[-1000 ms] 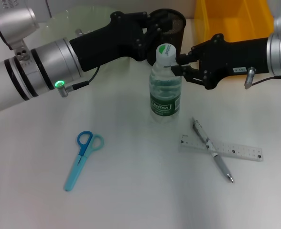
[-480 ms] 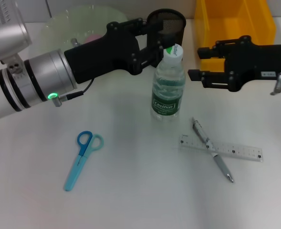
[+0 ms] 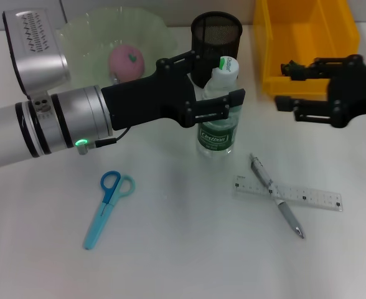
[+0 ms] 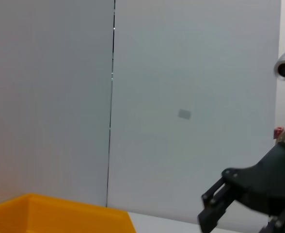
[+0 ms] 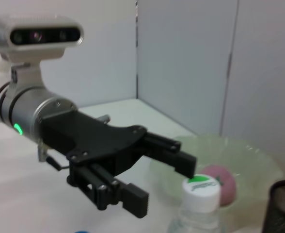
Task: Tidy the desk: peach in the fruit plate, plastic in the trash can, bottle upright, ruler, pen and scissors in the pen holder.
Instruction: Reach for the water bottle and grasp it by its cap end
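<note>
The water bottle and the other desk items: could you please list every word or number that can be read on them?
water bottle: green label with white lettering, reading "C'estbon".
bottle cap: green mark, lettering reading "C'estbon".
clear ruler: dark scale marks, numbers too small to read.
left arm housing: dark grey vent slots, no readable text.

Crowded back edge, open front of the worktop

We are seeing the upright bottle (image 3: 218,106) standing mid-worktop with the left gripper (image 3: 214,93) spread beside its cap, fingers apart, blocking any approach from the left side. Just behind it the pen holder (image 3: 216,31) is closing the gap toward the back edge, with the fruit plate (image 3: 96,31) filling the back left corner and the yellow bin (image 3: 304,28) the back right. The right gripper (image 3: 289,87) is hanging in front of the bin, leaving a lane between it and the bottle. Toward the front edge, only the scissors (image 3: 107,207), pen (image 3: 276,194) and ruler (image 3: 289,193) are lying flat, the pen across the ruler.
</note>
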Robot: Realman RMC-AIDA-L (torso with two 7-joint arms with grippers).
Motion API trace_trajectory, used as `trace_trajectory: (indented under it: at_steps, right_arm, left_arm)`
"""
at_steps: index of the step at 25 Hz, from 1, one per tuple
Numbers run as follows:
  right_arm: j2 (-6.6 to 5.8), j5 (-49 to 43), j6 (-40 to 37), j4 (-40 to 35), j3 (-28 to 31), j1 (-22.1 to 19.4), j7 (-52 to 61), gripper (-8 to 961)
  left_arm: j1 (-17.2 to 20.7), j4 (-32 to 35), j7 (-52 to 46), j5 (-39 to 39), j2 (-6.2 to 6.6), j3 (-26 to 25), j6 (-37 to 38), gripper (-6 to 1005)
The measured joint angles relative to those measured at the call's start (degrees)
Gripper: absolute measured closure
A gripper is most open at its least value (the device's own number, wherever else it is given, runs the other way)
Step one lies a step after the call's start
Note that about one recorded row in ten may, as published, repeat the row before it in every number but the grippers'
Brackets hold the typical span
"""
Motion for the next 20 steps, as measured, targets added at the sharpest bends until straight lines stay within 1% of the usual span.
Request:
trace_trajectory:
  at_steps: [2,3,4,8,12,20]
  right_arm:
    - [0.05,0.78,-1.93,-0.24,3.04,-0.75,-0.19,331]
    - [0.05,1.23,-3.55,-0.13,5.49,-1.18,-0.22,331]
    - [0.05,1.23,-3.55,-0.13,5.49,-1.18,-0.22,331]
    - [0.04,4.12,-6.16,1.31,9.99,-2.57,-1.68,331]
    - [0.01,7.63,-7.63,2.43,11.66,-4.00,-3.54,331]
    - [-0.09,7.87,-8.63,3.66,11.89,-3.66,-3.84,331]
  left_arm:
    - [0.03,0.01,-0.06,-0.07,-0.02,0.02,-0.40,211]
    - [0.08,0.05,-0.10,-0.30,-0.07,0.03,-1.25,208]
    - [0.08,0.05,-0.10,-0.30,-0.07,0.03,-1.25,205]
    - [-0.24,0.19,-0.23,-0.63,-0.25,-0.01,-4.37,194]
    - [-0.08,0.31,-0.10,-0.98,-0.27,0.00,-4.56,186]
    - [1.05,0.78,0.14,-1.12,-0.25,0.14,-2.08,189]
